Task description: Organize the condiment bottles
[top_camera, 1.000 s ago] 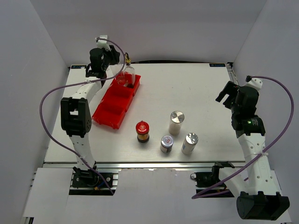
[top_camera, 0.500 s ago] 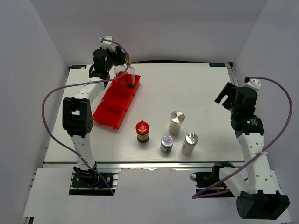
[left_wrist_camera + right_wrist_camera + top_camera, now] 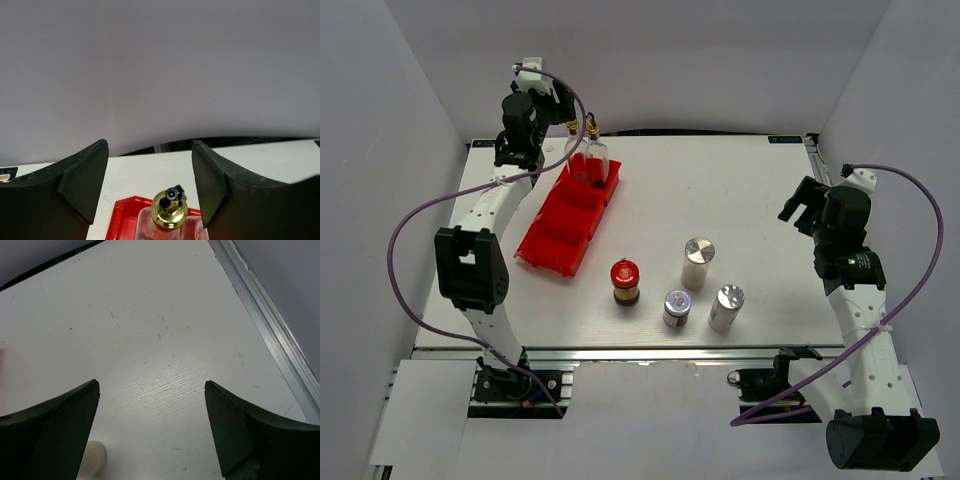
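Note:
Two clear glass cruets [image 3: 586,155] with gold spouts stand together in the far compartment of the red tray [image 3: 558,235]. My left gripper [image 3: 560,113] hovers open above and just in front of them. In the left wrist view one gold spout [image 3: 170,207] sits low between the open fingers [image 3: 82,175], touching neither. On the table stand a red-lidded dark jar [image 3: 625,282], a silver-lidded short jar [image 3: 677,307] and two white silver-capped shakers [image 3: 698,262] [image 3: 726,307]. My right gripper [image 3: 802,205] hangs open over bare table at the right; one white shaker [image 3: 92,458] shows at the bottom left of its view.
The tray's nearer compartments [image 3: 552,245] hold nothing. A metal rail [image 3: 270,335] runs along the table's right edge. Grey walls close in the back and both sides. Purple cables loop off both arms.
My left gripper has opened and let go of the cruet, then risen and drawn back toward the left. The cruet stays in the tray. The right arm has barely moved.

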`<state>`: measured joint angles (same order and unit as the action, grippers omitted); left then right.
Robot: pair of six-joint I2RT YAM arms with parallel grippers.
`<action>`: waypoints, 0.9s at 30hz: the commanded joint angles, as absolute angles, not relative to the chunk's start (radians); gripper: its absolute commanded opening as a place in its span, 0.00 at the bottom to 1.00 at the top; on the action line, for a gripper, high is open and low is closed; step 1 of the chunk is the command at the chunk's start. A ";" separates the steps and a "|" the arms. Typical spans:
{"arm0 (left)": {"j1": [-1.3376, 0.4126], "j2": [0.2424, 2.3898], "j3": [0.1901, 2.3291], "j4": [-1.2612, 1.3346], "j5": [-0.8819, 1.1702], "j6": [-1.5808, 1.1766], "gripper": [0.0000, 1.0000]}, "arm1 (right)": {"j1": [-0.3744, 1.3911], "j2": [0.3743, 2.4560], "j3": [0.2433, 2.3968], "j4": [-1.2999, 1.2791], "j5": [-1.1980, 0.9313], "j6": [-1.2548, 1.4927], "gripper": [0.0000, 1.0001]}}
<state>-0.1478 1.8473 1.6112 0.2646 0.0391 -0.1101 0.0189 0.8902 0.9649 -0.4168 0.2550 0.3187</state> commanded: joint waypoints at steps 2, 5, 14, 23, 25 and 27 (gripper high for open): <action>-0.152 1.813 1.669 0.227 -0.034 -0.110 0.77 | 0.012 0.877 0.979 -0.399 0.236 0.307 0.89; -0.152 1.818 1.739 0.170 -0.079 -0.130 0.89 | 0.014 0.874 0.980 -0.384 0.190 0.296 0.89; -0.150 1.588 1.734 -0.061 -0.280 -0.224 0.98 | 0.020 0.868 1.006 -0.357 -0.210 0.172 0.89; -0.150 1.145 1.226 -0.218 -0.618 -0.497 0.98 | 0.458 1.044 1.074 -0.437 0.073 0.078 0.89; -0.152 1.114 1.142 -0.300 -0.708 -0.552 0.98 | 0.505 1.106 1.100 -0.451 0.121 0.089 0.89; -0.152 1.100 1.086 -0.339 -0.742 -0.615 0.98 | 0.535 1.156 1.098 -0.439 0.152 0.095 0.89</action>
